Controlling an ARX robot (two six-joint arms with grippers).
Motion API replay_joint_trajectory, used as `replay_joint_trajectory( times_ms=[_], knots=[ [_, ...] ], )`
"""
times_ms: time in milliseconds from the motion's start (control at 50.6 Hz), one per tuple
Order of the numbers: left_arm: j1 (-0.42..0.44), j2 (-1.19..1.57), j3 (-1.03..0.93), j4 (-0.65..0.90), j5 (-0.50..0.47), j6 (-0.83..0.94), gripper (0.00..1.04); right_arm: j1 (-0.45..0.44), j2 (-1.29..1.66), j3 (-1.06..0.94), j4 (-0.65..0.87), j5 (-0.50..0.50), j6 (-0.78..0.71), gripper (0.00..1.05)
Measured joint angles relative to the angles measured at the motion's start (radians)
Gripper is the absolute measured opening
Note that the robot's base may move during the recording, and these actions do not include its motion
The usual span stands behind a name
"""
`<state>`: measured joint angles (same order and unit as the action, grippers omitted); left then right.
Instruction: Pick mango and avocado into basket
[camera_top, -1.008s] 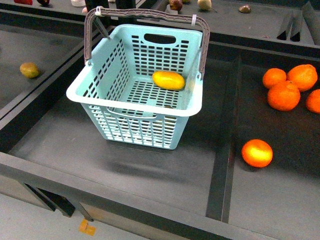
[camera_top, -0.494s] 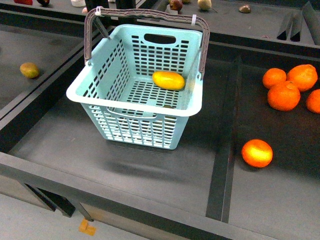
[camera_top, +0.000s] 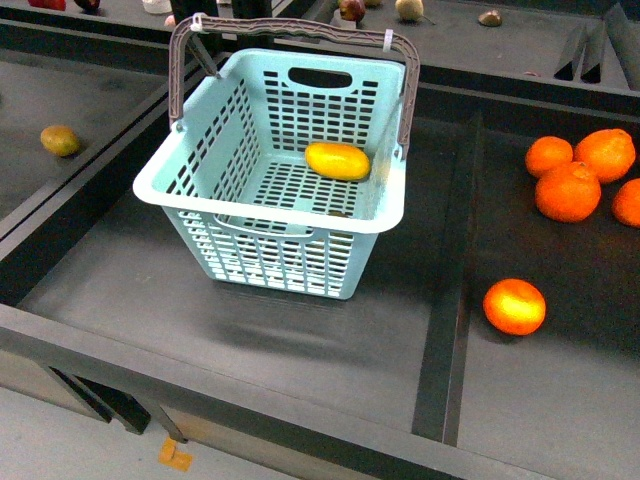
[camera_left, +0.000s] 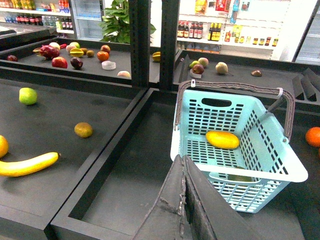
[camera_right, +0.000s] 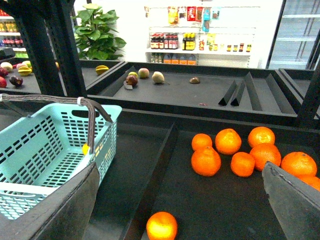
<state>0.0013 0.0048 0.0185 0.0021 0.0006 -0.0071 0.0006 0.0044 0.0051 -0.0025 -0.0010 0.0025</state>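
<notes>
Almost nothing differs from the earlier front views: the mango (camera_top: 337, 160) lies at the same spot in the basket (camera_top: 190, 200), which has not shifted.

A shop — fruit display trays (camera_right: 200, 95), stocked shelves (camera_right: 200, 42), fridges (camera_left: 87, 17).

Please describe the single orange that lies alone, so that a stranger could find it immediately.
Start at the pale teal basket in the middle tray, then cross the dark divider toward the robot's right. The lone orange lies nearest the robot, apart from the cluster of oranges farther back.
</notes>
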Motion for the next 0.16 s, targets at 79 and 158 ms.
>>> replay_joint_trajectory(
  times_ms=[79,158],
  knots=[
    [0.000,0.000,0.000,0.000,0.000,0.000,0.03,0.000,0.000,0.000,0.000,0.000,0.000,0.97],
    [0.000,0.000,0.000,0.000,0.000,0.000,0.03,0.000,0.000,0.000,0.000,0.000,0.000,0.97]
  ],
)
